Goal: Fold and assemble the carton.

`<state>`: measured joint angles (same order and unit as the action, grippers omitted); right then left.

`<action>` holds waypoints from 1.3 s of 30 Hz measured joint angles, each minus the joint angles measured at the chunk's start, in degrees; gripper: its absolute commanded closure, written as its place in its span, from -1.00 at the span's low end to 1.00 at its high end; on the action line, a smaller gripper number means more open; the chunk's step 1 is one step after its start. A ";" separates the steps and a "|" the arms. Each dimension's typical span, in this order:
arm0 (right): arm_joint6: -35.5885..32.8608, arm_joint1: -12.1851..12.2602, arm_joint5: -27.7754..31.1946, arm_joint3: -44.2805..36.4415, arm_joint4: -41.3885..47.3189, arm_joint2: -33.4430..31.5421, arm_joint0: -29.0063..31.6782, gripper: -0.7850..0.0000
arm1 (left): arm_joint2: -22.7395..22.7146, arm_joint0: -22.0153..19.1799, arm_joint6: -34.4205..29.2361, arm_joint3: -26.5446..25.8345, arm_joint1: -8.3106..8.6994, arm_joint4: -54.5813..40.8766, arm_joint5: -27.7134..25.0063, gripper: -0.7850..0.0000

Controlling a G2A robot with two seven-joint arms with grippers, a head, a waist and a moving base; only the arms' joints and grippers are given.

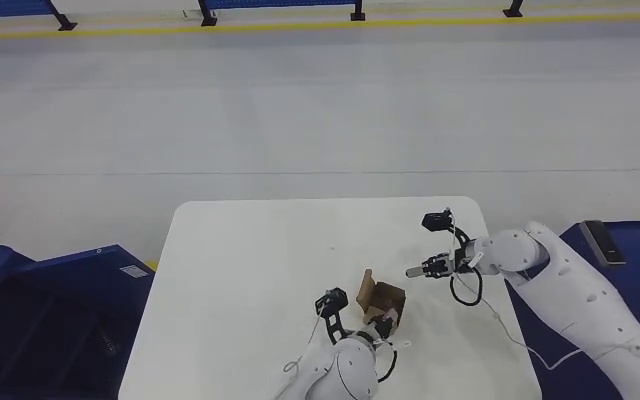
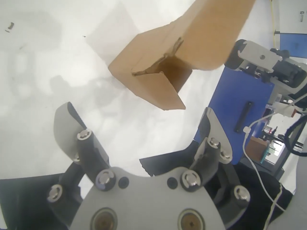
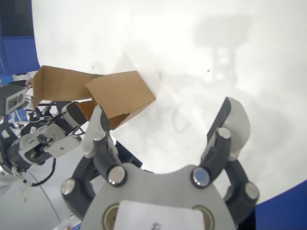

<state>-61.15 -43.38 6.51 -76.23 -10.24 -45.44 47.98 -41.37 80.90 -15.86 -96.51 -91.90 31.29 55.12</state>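
A small brown carton point(image 1: 381, 297) lies partly folded on the white table point(image 1: 260, 270), near the front edge, with one long flap point(image 1: 366, 286) standing up. In the left wrist view the carton point(image 2: 153, 82) shows its open end and raised flap just ahead of my left gripper point(image 2: 140, 123), which is open and holds nothing. My left gripper point(image 1: 388, 319) sits right at the carton's near side. My right gripper point(image 3: 163, 116) is open too, and the carton point(image 3: 120, 92) lies beside one fingertip point(image 3: 102, 117), apart from it. Seen from above, my right gripper point(image 1: 411, 271) hovers to the carton's right.
A blue bin point(image 1: 70, 300) stands off the table's left side and a blue surface point(image 1: 615, 250) off its right. The table's front edge runs in front of the carton. The far and left parts of the tabletop are bare.
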 measured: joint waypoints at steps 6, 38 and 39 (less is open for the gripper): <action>0.10 -1.76 0.44 1.24 -1.61 2.50 -1.85 -1.00 | 0.53 -0.87 1.81 1.06 -0.99 -2.21 0.84 -1.00; -2.00 -4.70 1.51 -1.84 -7.42 5.68 0.31 -1.00 | 1.11 0.09 4.08 4.47 -0.21 1.93 2.88 -1.00; -2.00 -4.82 1.40 -1.82 -7.52 5.77 0.27 -1.00 | 1.21 -0.15 4.18 5.04 -0.39 2.20 2.88 -1.00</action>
<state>-63.15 -48.20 7.91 -78.04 -17.76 -39.67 48.25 -40.16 80.75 -11.68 -91.47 -92.30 33.49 58.00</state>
